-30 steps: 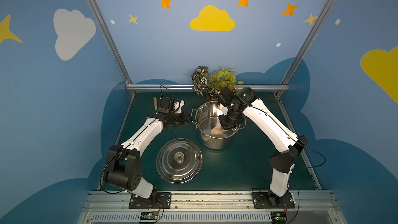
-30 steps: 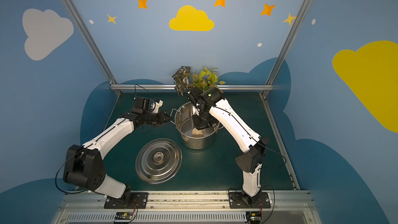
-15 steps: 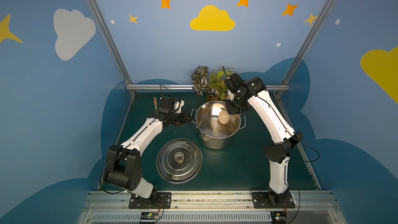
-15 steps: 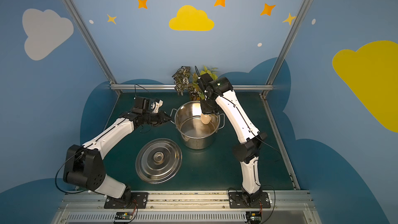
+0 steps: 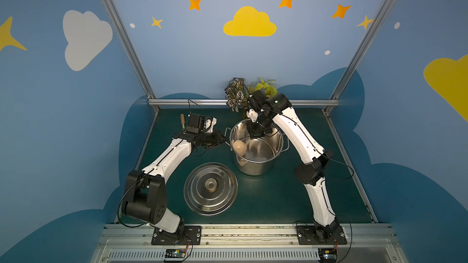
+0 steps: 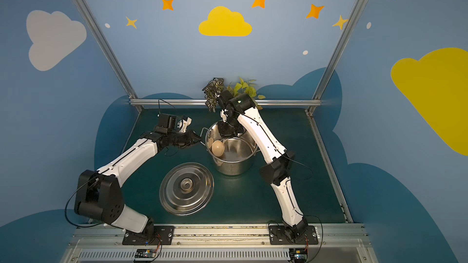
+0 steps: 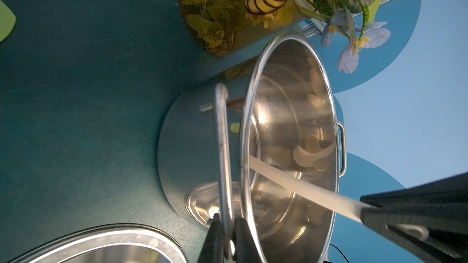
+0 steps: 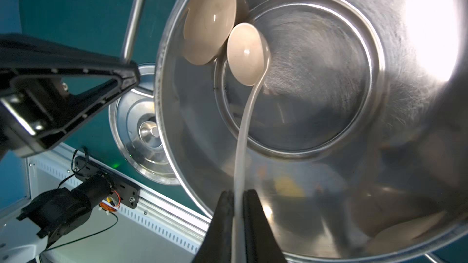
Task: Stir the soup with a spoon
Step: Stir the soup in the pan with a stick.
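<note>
- My left claw [image 7: 226, 226] is clamped on the near loop handle [image 7: 222, 148] of the pot [image 7: 190, 148]. One finger sits on either side of the steel loop.
- My right claw [image 8: 236, 196] is closed on the thin upper end of the ladle [image 8: 245, 56] handle. It hangs over the far rim of the pot, with the handle running down and inward.
- In both top views the ladle bowl [image 5: 239, 146] [image 6: 217, 148] is inside the pot, below the rim, on the side toward my left arm.
- In the right wrist view the bowl sits close against the inner wall, with its reflection right beside it. I cannot tell whether it touches the wall.
- The pot interior shows shiny bare metal, with glare on one wall.
- The pot [image 5: 255, 163] stands upright on the green desk [image 5: 291, 198], about midway between my arms.
- The lid [image 5: 210, 188] lies flat on the desk, knob up, just in front of the pot and apart from it.
- A plant [image 5: 243, 92] stands behind the pot at the back rail.
</note>
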{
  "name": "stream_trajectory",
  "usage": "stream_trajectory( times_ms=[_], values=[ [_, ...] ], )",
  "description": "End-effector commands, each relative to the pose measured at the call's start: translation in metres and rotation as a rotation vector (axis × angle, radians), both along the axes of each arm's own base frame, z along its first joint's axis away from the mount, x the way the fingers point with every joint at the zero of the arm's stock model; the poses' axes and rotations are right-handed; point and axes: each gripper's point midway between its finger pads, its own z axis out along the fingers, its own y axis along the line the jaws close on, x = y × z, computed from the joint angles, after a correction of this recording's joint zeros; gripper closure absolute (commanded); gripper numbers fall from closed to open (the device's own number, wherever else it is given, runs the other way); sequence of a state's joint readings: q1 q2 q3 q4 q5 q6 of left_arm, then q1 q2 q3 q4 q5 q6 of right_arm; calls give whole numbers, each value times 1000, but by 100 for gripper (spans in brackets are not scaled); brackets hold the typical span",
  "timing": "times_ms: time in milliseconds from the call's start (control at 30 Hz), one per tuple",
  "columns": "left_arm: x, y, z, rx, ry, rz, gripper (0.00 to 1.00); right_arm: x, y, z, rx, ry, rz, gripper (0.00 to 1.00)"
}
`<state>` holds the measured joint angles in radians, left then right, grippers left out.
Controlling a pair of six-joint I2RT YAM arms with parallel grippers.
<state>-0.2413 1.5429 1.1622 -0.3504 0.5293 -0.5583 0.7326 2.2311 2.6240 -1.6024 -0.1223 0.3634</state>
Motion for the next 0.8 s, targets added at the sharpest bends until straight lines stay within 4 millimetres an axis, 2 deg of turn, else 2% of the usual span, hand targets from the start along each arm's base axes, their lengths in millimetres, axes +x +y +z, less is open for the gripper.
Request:
stream_trajectory(
  times_ms=[0, 167, 467, 633, 767],
  values=[
    [-14, -4, -7, 3, 15, -56, 95, -37, -1, 22, 48, 53, 71, 100],
    [-14, -4, -6, 3, 13, -55, 95, -64, -19, 27, -6, 63, 90, 100],
    [-14, -4, -5, 0, 13, -55, 95, -90, -94, 23, -218, 76, -17, 100],
    [-14, -4, -6, 0, 16, -53, 95, -84, -132, 19, -306, 59, -112, 100],
    [-15, -4, -7, 0, 16, -54, 95, -68, -148, 21, -321, 28, -172, 100]
  ],
)
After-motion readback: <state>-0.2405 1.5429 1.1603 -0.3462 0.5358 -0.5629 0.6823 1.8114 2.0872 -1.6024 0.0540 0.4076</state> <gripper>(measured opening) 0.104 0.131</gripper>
